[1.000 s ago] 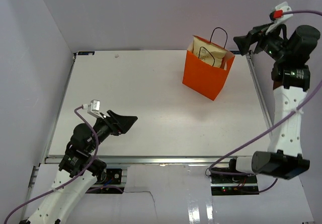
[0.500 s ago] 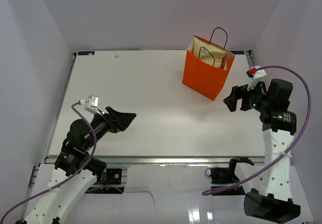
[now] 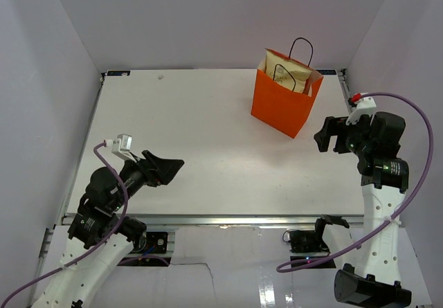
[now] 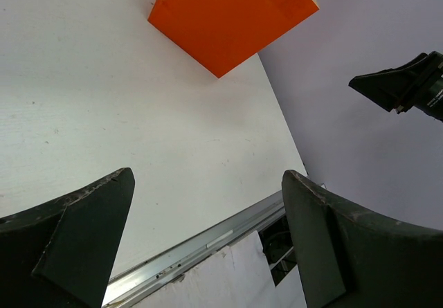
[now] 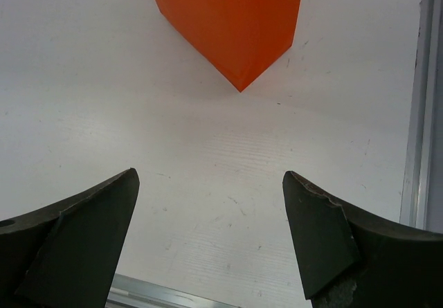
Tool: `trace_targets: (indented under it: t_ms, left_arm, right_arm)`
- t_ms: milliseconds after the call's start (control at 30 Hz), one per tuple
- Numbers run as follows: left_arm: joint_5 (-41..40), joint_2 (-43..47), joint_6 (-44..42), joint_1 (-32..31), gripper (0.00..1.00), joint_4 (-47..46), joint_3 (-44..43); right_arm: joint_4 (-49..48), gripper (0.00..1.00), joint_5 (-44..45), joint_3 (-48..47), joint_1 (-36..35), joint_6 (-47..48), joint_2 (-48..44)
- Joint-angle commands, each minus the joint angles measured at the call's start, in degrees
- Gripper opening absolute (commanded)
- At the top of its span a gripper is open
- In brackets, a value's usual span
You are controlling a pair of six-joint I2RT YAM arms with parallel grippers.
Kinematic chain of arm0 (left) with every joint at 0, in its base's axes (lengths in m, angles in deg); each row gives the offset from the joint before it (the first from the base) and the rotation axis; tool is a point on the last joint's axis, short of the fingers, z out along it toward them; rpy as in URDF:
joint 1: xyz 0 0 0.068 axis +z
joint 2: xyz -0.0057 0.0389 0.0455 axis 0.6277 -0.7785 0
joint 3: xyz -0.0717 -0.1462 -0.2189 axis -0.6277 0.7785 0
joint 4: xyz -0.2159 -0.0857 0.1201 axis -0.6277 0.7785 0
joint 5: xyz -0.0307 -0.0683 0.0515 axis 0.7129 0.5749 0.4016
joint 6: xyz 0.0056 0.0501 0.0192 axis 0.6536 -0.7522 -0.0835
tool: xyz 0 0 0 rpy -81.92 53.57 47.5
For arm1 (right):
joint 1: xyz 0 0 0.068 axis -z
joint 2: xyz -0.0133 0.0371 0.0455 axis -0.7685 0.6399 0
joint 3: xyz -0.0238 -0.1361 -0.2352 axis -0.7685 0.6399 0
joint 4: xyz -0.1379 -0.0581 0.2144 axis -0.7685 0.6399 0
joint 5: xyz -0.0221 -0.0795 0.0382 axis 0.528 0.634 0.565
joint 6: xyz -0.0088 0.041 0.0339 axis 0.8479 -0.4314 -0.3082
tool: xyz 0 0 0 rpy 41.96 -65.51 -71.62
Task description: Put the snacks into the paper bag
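**A:** Top external view, item one: table (image 3: 180, 114), white. No snack shows anywhere on its surface.

**B:** Item two?

**A:** Paper bag (image 3: 280, 107), orange, upright at about 1 o'clock on the table, with a black loop handle (image 3: 301, 45) standing above its rim. Both wrist views show its lower corner, unmarked and set flat.

**B:** Contents?

**A:** Item three: chip bag (image 3: 284, 71), orange and cream, standing inside the paper bag with its top edge poking above the rim. No small candies are in sight. Whether they lie deeper in the bag cannot be told.

**B:** Grippers?

**A:** Left gripper (image 3: 174, 169) at about 8 o'clock, fingers spread wide, holding nothing. Right gripper (image 3: 320, 136) at about 3 o'clock, just off the bag's near corner, fingers also wide and holding nothing. The wrist views agree: only table shows between the fingers of the left gripper (image 4: 206, 176) and the right gripper (image 5: 209, 175).

**B:** Status?

**A:** Judged complete or nearly so. The large snack is in, nothing is left out in view, and the small pieces are unconfirmed.
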Motion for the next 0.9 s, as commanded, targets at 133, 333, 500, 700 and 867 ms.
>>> trace_targets:
  t_ms: [133,333,500,700,867]
  left_arm:
    - [-1.10,0.57,-0.16,-0.02,0.98,2.03,-1.77]
    - [-0.75,-0.22,-0.16,-0.02,0.98,2.21,-1.95]
    - [-4.17,1.10,3.00,-0.02,0.98,2.73,-0.02]
    - [-4.62,2.42,3.36,-0.02,0.98,2.91,0.16]
    - [-4.27,0.32,2.57,0.06,0.98,2.82,-1.15]
  right_arm:
    - [-3.41,0.90,3.28,-0.98,0.13,-2.74,-1.68]
    - [-3.58,0.90,4.34,0.07,0.13,-3.18,-2.82]
    - [-3.58,0.90,4.52,0.16,0.13,-3.35,-2.91]
    - [-4.29,0.90,4.25,0.69,0.13,-3.35,-3.08]
    - [-4.29,0.90,4.43,0.25,0.05,-3.71,-2.82]
